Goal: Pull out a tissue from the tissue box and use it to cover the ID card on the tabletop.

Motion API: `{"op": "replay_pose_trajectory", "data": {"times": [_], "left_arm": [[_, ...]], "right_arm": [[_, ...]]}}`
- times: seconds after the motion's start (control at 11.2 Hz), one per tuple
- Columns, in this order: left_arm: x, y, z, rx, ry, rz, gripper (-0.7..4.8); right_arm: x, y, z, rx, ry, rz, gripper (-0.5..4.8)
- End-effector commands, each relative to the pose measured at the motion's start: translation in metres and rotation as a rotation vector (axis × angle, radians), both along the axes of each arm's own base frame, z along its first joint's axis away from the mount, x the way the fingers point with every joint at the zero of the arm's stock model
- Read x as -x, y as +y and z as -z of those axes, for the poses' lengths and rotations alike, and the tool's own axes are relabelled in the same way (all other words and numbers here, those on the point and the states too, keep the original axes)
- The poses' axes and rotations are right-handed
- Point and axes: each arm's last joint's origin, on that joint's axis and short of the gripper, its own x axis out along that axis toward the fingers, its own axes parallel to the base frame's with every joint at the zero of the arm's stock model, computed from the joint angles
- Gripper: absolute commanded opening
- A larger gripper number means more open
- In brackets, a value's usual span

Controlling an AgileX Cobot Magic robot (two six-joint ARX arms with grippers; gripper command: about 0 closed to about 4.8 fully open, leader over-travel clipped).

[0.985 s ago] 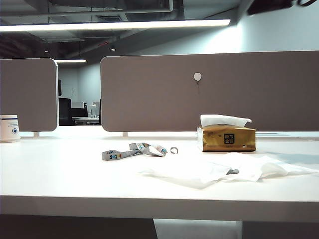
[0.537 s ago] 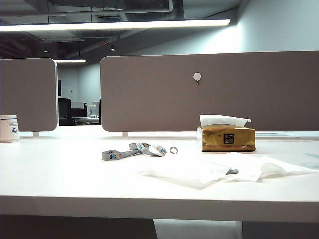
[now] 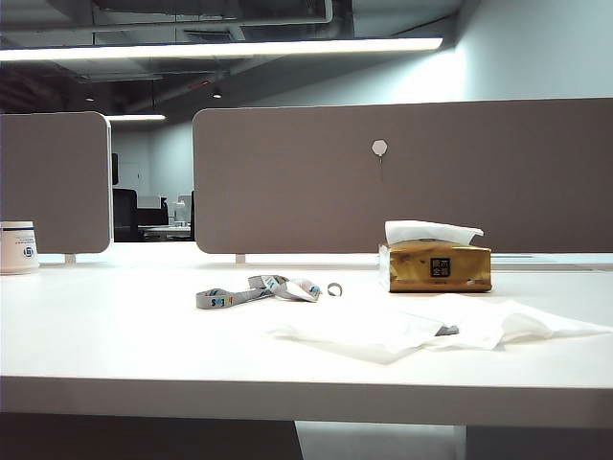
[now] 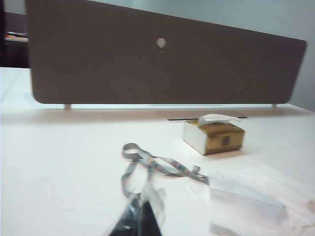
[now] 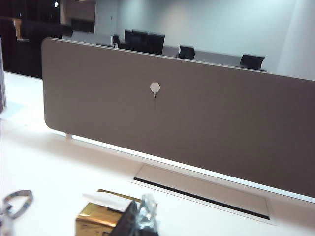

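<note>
Tissue (image 3: 383, 331) lies spread flat on the tabletop (image 3: 124, 335), in front of the tissue box (image 3: 439, 266) and just beside the grey lanyard (image 3: 257, 290). A small dark corner shows under its right part in the exterior view — too little to say what it is; the ID card itself I cannot make out. More white tissue stands up out of the box's top slit.

My left gripper (image 4: 138, 221) shows only as dark tips at the edge of the left wrist view, hanging above the tabletop near the looped lanyard (image 4: 157, 164), with the tissue (image 4: 246, 196) beside it. The tips look pressed together, but they are blurred and I cannot tell for certain. Nothing is visibly between them.

My right gripper (image 5: 141, 220) sits with its tips together, empty, in front of the golden tissue box (image 5: 101, 216) in the right wrist view — the fingers overlap the box in the picture, though I cannot tell whether they touch it. The lanyard's metal ring (image 5: 15, 202) lies off to one side.

Neither arm appears in the exterior view. A white cup (image 3: 17, 247) stands at the far left of the tabletop, well apart.
</note>
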Motion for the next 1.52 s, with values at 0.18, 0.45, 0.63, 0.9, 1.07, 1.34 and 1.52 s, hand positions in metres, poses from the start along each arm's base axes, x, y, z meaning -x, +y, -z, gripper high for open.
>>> {"op": "replay_pose_trajectory", "data": {"times": [0.18, 0.45, 0.63, 0.9, 1.07, 1.34, 1.52], "left_arm": [[-0.002, 0.006, -0.001, 0.036, 0.009, -0.204, -0.05], [-0.003, 0.009, -0.001, 0.054, 0.009, -0.316, -0.05], [-0.003, 0.009, 0.000, 0.054, 0.014, -0.322, -0.05], [-0.003, 0.010, 0.002, 0.054, 0.038, -0.352, -0.06], [-0.003, 0.010, 0.002, 0.056, 0.040, -0.362, -0.05], [-0.003, 0.010, 0.002, 0.055, 0.043, -0.362, -0.05], [-0.004, 0.010, 0.004, 0.051, 0.059, -0.357, -0.05]], "right_arm": [[0.045, 0.005, 0.027, -0.042, -0.005, -0.006, -0.06], [0.067, 0.007, 0.049, -0.047, 0.056, -0.012, -0.06], [0.079, 0.009, 0.066, -0.069, 0.038, -0.016, -0.06], [0.080, 0.008, 0.073, -0.148, 0.073, -0.019, -0.06], [0.077, 0.007, 0.081, -0.155, 0.085, 0.031, -0.06], [0.068, 0.004, 0.102, -0.174, 0.060, 0.116, -0.06], [0.065, 0.008, 0.111, -0.173, 0.083, 0.081, -0.06]]}}
